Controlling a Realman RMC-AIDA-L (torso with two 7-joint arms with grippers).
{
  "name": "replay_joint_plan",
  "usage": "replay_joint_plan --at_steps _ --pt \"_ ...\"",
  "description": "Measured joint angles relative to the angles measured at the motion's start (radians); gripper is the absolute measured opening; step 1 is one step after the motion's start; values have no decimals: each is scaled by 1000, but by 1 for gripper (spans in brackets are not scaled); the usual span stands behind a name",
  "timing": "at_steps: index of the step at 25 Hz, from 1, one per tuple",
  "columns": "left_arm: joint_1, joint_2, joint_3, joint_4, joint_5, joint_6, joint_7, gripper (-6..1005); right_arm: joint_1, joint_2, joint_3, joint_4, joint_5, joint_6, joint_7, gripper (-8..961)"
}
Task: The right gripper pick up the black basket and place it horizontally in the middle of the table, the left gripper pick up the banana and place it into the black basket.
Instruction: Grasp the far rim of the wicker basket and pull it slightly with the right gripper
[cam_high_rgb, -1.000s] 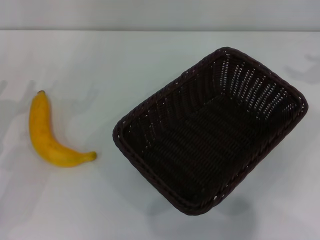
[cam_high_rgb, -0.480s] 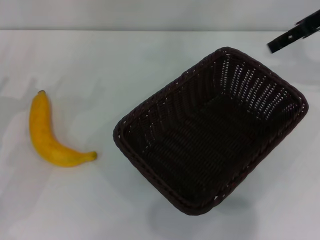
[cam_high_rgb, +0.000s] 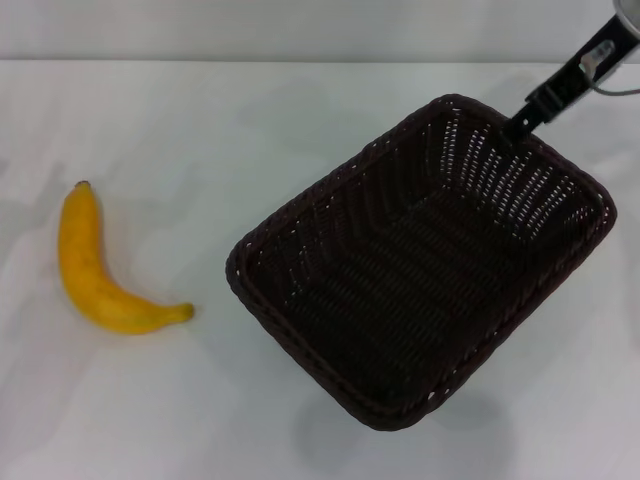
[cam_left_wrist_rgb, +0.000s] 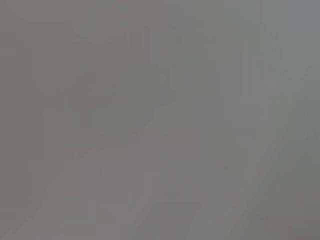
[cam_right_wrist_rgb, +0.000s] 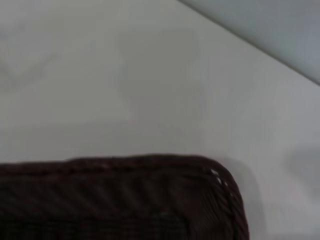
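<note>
Banana only in head view; right wrist: black basket corner.

White table fills nearly the whole head view; smooth, plain, no marks or seams. Far edge runs straight across near the top of the view, w/ a pale grey-white wall behind it, also plain. Light is soft & diffuse, from above; faint grey shadows lie on the table surface at left & near the far right corner, edges blurry. Right wrist view: same white table, w/ a grey-blue band of wall cutting diagonally across one corner. Left wrist view: flat grey only, nothing can be made out. No floor, windows or other furniture in view.
</note>
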Motion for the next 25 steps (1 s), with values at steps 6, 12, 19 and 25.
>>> replay_joint_plan --at_steps 6,12,19,25 --pt "8 -3 -2 0 -15 -36 48 864 21 7 -12 93 -44 -57 11 716" --pt "25 -9 -24 0 -42 -90 97 863 46 8 -68 184 -47 -115 23 705" --pt "46 -8 -90 0 -45 -127 139 863 94 11 -92 274 -78 -145 56 692" --pt "54 -11 -128 0 -46 -153 188 863 112 19 -92 290 -85 -145 76 681"
